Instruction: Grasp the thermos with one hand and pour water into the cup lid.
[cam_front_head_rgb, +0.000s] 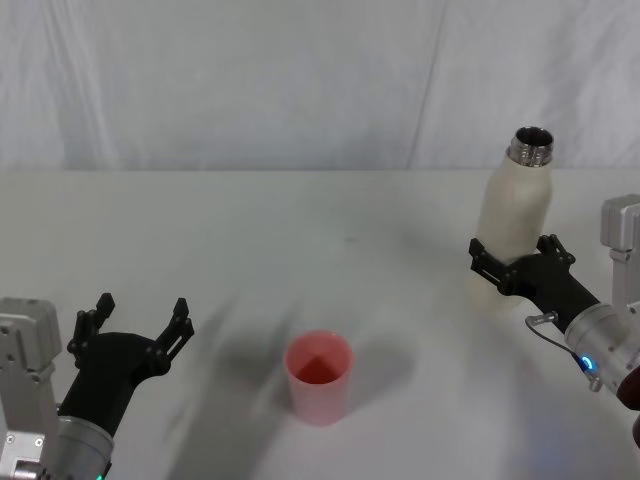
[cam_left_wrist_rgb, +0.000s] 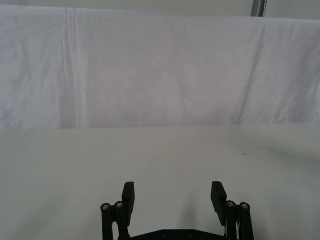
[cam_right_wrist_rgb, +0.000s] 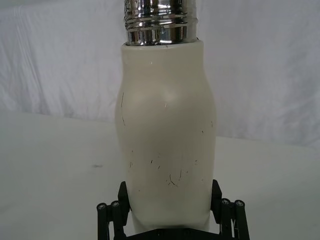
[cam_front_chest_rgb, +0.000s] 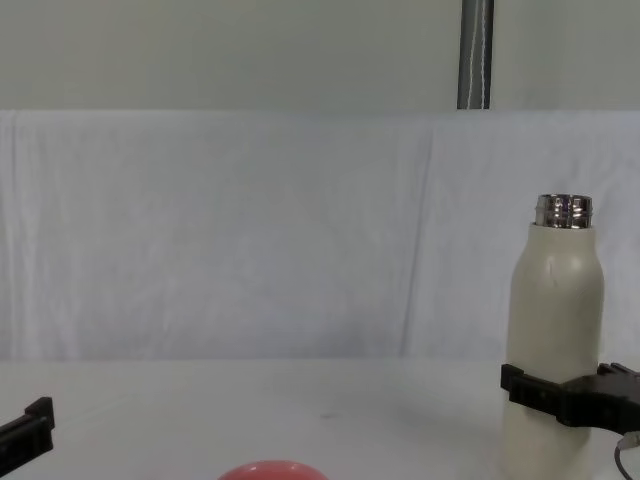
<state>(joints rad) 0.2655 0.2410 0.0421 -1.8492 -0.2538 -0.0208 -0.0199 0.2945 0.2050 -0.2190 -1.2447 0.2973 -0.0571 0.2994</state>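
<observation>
The cream-white thermos (cam_front_head_rgb: 515, 215) stands upright at the table's right side, its open steel neck on top. My right gripper (cam_front_head_rgb: 512, 255) is shut on its lower body, one black finger pressed against each side, as the right wrist view shows (cam_right_wrist_rgb: 170, 192). From the chest view the thermos (cam_front_chest_rgb: 555, 320) rises at the right with the right gripper (cam_front_chest_rgb: 560, 395) clamped low on it. The pink cup lid (cam_front_head_rgb: 318, 375) sits open side up near the table's front middle, well left of the thermos; its rim (cam_front_chest_rgb: 265, 470) peeks up in the chest view. My left gripper (cam_front_head_rgb: 142, 308) is open at the front left, holding nothing.
The white table (cam_front_head_rgb: 300, 230) runs back to a white cloth backdrop (cam_front_head_rgb: 300, 80). Bare surface lies between the cup lid and the thermos. A grey pole (cam_front_chest_rgb: 476, 55) stands behind the backdrop.
</observation>
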